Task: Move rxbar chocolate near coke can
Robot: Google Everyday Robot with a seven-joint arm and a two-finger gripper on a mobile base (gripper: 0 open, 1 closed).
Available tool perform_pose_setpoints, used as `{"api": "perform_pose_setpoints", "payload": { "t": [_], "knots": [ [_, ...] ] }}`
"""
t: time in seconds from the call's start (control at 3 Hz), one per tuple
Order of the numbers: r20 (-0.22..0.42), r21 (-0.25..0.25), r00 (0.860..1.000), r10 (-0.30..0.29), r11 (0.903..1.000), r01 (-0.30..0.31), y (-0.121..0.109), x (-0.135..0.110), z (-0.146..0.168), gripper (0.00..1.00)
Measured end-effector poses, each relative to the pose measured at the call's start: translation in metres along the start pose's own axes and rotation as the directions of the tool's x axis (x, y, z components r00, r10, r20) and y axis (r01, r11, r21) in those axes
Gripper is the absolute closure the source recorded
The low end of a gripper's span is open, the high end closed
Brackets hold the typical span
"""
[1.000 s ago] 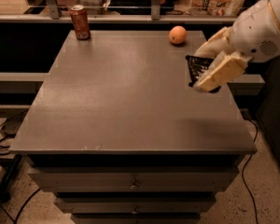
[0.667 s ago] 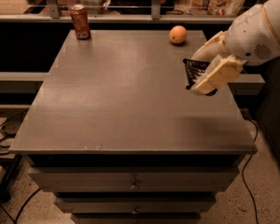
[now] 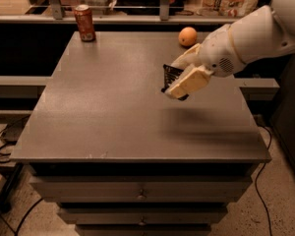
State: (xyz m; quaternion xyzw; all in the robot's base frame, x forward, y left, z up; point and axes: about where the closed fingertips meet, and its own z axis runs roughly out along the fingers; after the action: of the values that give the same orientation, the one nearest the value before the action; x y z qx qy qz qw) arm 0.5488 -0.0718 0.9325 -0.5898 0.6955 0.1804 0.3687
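Above the table (image 3: 113,112), the gripper (image 3: 176,81) is clamped on the rxbar chocolate (image 3: 169,75) (flat black wrapper, tilted).

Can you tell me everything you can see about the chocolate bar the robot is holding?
The rxbar chocolate is a small, flat, black wrapper with a crimped end showing. It stands nearly on edge, pinched in the cream gripper, which hides much of it. It hangs above the grey table, right of the middle in the picture, touching nothing else.

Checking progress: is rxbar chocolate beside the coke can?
No, the gripper holds the rxbar chocolate right of centre, far from the coke can.
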Motion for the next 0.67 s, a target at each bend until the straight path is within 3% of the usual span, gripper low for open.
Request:
{"api": "perform_pose_setpoints", "payload": {
  "t": [0.67],
  "knots": [
    [0.157, 0.091, 0.987, 0.014, 0.9955, -0.028, -0.068, -0.041, 0.101, 1.0]
  ]
}}
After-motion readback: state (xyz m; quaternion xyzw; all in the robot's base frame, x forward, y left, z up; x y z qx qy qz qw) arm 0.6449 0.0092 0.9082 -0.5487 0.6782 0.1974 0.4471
